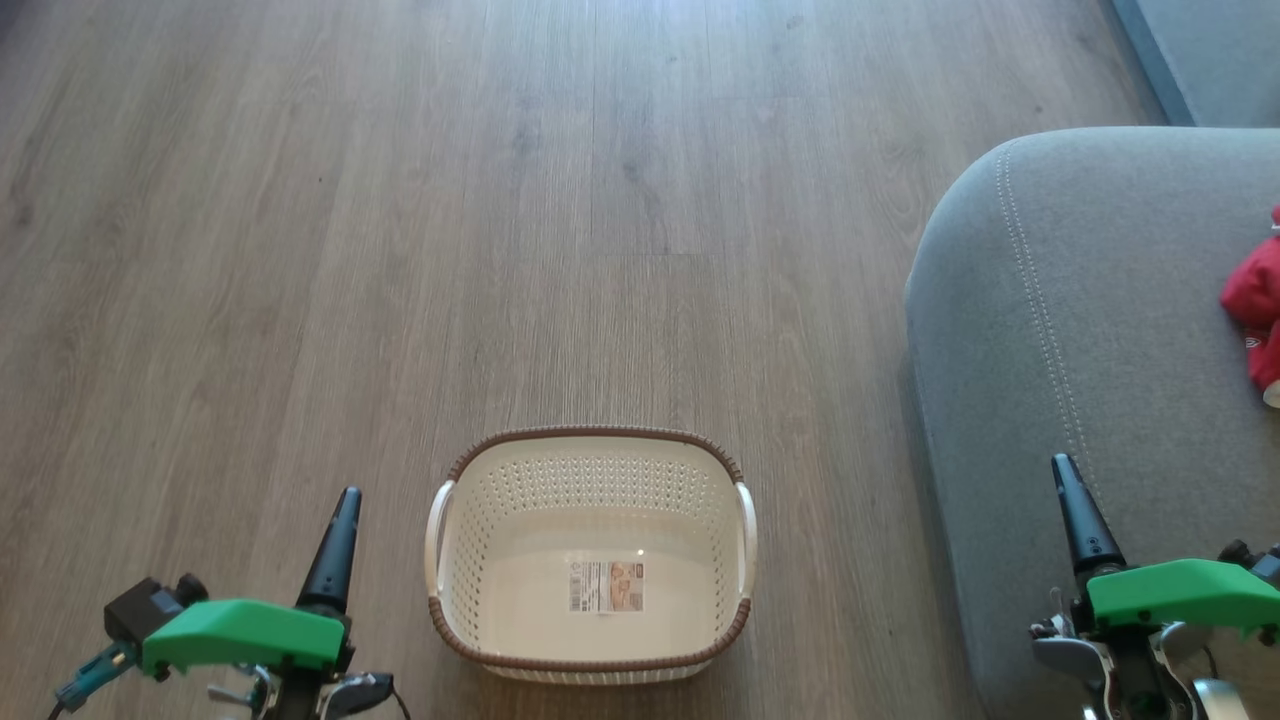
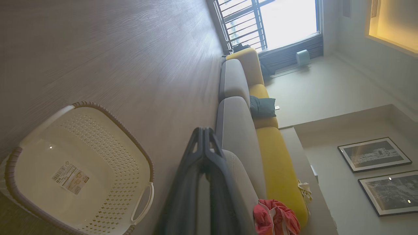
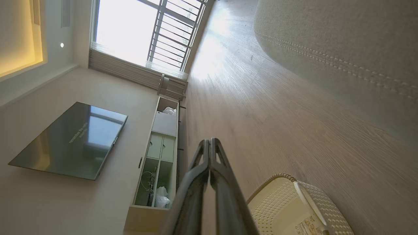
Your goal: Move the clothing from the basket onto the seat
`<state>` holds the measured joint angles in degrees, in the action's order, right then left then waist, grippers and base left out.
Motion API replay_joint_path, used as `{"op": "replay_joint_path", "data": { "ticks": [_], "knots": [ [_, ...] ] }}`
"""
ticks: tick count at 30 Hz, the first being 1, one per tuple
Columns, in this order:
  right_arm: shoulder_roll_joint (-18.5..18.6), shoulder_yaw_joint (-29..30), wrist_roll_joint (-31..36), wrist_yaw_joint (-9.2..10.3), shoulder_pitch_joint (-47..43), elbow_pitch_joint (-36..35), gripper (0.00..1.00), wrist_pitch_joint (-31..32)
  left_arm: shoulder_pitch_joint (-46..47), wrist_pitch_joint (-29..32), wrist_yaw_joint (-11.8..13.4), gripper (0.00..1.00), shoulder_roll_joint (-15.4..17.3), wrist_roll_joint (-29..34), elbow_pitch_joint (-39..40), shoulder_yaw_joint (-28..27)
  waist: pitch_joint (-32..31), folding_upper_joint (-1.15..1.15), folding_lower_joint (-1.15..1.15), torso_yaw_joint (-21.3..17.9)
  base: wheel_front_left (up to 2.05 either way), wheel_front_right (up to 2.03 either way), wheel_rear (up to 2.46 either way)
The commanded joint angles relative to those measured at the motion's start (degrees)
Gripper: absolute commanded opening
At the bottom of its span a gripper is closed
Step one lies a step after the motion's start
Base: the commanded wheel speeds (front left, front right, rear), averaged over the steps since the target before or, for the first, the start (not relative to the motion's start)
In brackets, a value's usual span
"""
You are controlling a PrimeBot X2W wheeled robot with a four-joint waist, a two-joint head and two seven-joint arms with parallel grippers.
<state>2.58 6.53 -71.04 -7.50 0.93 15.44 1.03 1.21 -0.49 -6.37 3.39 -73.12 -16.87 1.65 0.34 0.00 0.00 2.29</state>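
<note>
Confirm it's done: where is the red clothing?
The red fabric clothing lies on the large grey upholstered seat, at the head view's right edge, right of the cream plastic basket.

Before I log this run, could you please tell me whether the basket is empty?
Empty: inside the basket, its bare bottom and label sticker lie uncovered.

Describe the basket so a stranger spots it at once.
Start at the wood floor, left of the grey seat. The basket stands there upright, apart from the seat. Unlike the seat and the red clothing on it, it is cream plastic with perforated walls, a brown rim and a sticker on its bare bottom.
</note>
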Motion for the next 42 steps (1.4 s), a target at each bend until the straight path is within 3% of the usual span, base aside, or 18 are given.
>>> {"op": "replay_joint_path", "data": {
  "ticks": [1, 31, 42],
  "knots": [
    [0.3, -0.7, -1.6, 0.00, 3.1, -1.7, 0.00, 0.4, 3.5, 0.5, -0.4, 0.00, 0.7, -1.5, 2.2, -2.2, 0.0, 0.00, 0.00, -0.1, 0.00, 0.00, 0.00],
    [0.3, 0.0, -21.1, 0.01, 5.3, -1.4, 0.00, 5.5, 4.8, 5.7, -1.1, 0.00, 0.6, -20.3, 2.9, -6.6, -0.2, 0.00, 0.00, -2.3, 0.00, 0.00, 0.00],
    [0.3, 0.0, -21.1, 0.01, 5.3, -1.4, 0.00, 5.5, 4.9, 5.9, -1.1, 0.00, 0.5, -20.2, 2.9, -6.8, -0.2, 0.00, 0.00, -2.3, 0.00, 0.00, 0.00]
  ]
}}
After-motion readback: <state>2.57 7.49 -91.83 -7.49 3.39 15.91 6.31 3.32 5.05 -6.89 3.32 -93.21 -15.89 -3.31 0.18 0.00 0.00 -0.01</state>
